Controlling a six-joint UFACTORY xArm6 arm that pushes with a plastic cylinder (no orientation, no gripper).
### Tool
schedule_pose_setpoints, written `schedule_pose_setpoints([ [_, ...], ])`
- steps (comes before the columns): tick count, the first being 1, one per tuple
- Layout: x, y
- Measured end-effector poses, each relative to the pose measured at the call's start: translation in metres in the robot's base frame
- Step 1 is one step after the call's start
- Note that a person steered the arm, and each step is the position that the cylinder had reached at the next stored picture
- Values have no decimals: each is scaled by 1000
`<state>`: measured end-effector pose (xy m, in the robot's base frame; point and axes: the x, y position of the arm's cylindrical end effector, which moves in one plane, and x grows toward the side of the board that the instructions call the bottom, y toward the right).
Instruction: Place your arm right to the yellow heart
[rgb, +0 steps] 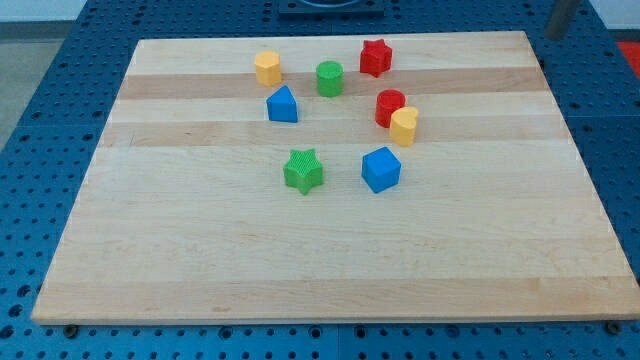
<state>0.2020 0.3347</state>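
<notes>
Plainly, the scene in lines, from the view's bottom to its top:

Board (330, 270): pale wood on a blue pegboard surface; its lower half carries no blocks.

Green star (303, 171): the block nearest the view's bottom, left of centre.

Blue cube (381, 168): just right of the green star, below the yellow heart and apart from it.

Yellow heart (404, 126): the task's block — right of centre, mid-board, touching or very nearly touching the red block (389, 105) that sits at its upper left.

Blue block (283, 105): wedge-like, on the left side of the cluster.

Green cylinder (330, 78): above and right of the blue block.

Yellow block (267, 68): six-sided by the look of it, furthest left in the top row.

Red star (375, 57): the block closest to the view's top.

My tip: not visible — only a grey shape at the top right corner, beyond the board, which may be part of the arm.

Jaws: they are not in view, and nothing is held.

Deciding relation: the bare wood to the heart's right is the target; if the arm is at that corner, the heart lies down and to the left of it.

Hard to tell: whether heart and red block really touch.
</notes>
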Motion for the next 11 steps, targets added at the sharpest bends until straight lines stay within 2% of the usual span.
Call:
schedule_pose_setpoints([
  [2, 7, -3],
  [3, 6, -87],
  [4, 4, -101],
  [5, 49, -36],
  [6, 51, -26],
  [7, 51, -132],
  [8, 56, -160],
  [9, 120, -157],
  [10, 194, -205],
  [11, 155, -188],
])
